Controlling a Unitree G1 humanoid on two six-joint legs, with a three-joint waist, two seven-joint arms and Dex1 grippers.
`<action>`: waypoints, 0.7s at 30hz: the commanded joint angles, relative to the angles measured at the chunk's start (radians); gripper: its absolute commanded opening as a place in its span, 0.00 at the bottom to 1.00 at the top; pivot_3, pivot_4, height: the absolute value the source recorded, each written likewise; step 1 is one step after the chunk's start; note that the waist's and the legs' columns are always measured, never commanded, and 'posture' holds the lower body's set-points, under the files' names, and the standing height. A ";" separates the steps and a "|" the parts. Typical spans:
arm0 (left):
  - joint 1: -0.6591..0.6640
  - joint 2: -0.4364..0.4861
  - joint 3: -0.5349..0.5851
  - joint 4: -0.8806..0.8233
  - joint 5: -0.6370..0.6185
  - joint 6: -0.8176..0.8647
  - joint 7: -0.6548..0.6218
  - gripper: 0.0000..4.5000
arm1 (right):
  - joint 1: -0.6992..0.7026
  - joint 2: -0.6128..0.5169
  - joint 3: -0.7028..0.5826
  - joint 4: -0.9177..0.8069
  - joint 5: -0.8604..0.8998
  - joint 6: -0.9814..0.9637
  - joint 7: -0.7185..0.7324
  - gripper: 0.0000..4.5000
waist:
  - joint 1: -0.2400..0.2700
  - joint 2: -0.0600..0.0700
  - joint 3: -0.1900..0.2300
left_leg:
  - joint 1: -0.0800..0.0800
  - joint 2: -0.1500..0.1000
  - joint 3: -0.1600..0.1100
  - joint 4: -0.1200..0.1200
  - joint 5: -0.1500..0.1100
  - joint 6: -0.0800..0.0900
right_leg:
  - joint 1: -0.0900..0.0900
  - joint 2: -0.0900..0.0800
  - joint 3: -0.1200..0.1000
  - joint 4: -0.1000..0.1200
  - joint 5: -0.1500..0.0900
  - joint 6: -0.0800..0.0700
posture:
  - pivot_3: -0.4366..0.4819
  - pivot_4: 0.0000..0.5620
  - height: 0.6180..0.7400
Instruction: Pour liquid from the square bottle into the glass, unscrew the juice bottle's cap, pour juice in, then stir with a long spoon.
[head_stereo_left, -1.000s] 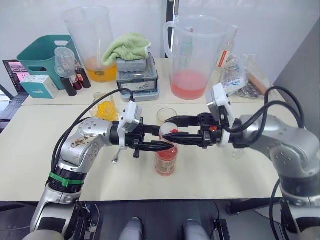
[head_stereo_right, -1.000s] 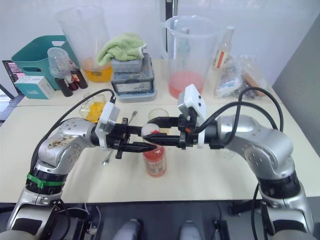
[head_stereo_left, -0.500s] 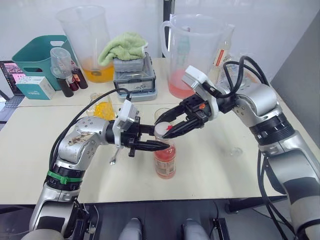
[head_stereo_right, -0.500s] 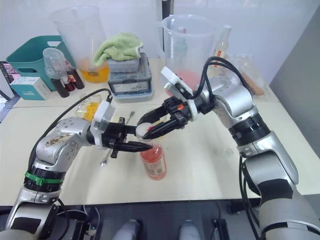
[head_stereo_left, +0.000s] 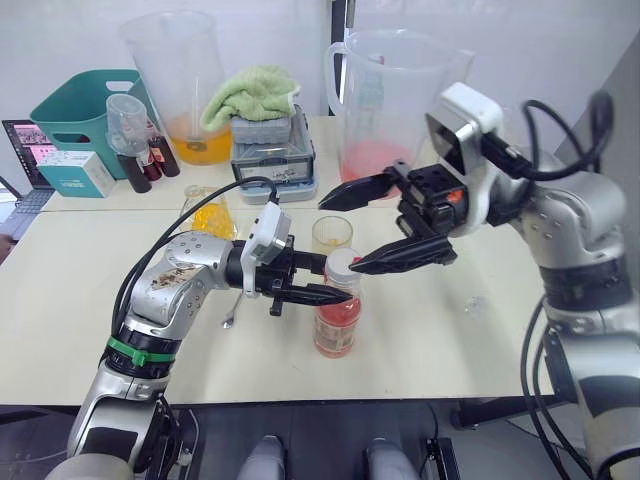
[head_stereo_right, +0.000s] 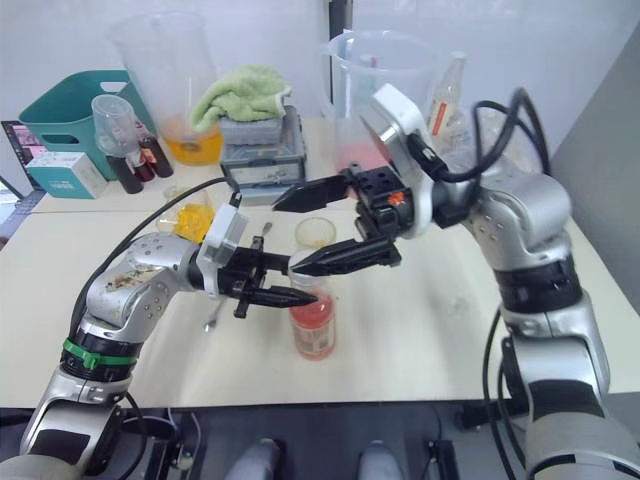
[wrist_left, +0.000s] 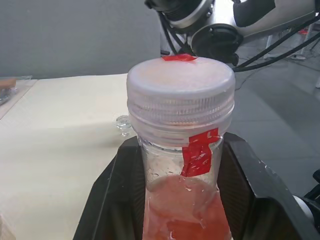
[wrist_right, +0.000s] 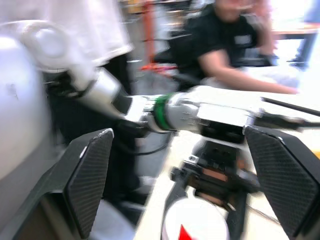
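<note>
I have the juice bottle (head_stereo_left: 337, 318) standing upright near the front middle of the table (head_stereo_left: 70, 300); its cap (head_stereo_left: 342, 263) sits on its neck; the left gripper (head_stereo_left: 318, 282) comes in from the left and closes around the neck just below the cap. My right gripper (head_stereo_left: 362, 229) hangs above and slightly right of the cap, fingers spread wide, not touching it. The glass (head_stereo_left: 332, 233) stands just behind the bottle; the square bottle (head_stereo_left: 207, 214) is behind and to the left; the long spoon (head_stereo_left: 232, 311) lies on the table under my left arm. Two pitchers (head_stereo_left: 385, 110) stand at the back.
</note>
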 joint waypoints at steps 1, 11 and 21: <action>0.000 0.000 0.010 -0.022 -0.002 -0.009 0.009 0.35 | 0.108 -0.021 -0.123 -0.210 0.048 0.077 -0.225 1.00 | -0.001 0.000 0.000 | 0.000 0.000 0.000 0.000 0.000 0.000 | 0.000 0.000 0.000 0.000 0.000 0.000 | 0.48 0.27 1.00; 0.002 0.003 0.014 -0.012 -0.003 -0.012 0.006 0.35 | 0.366 0.060 -0.197 -0.540 0.140 0.212 -0.736 1.00 | -0.001 0.000 0.000 | 0.000 0.000 0.001 0.001 0.000 0.000 | 0.000 0.000 0.001 0.000 0.000 0.000 | 0.48 0.27 1.00; 0.001 -0.001 0.009 -0.001 0.001 -0.024 -0.006 0.35 | 0.385 0.070 -0.175 -0.559 0.174 0.219 -0.864 0.88 | -0.001 0.000 0.000 | 0.000 0.000 0.001 0.001 0.000 0.000 | 0.000 0.000 0.001 0.000 0.000 0.000 | 0.48 0.27 1.00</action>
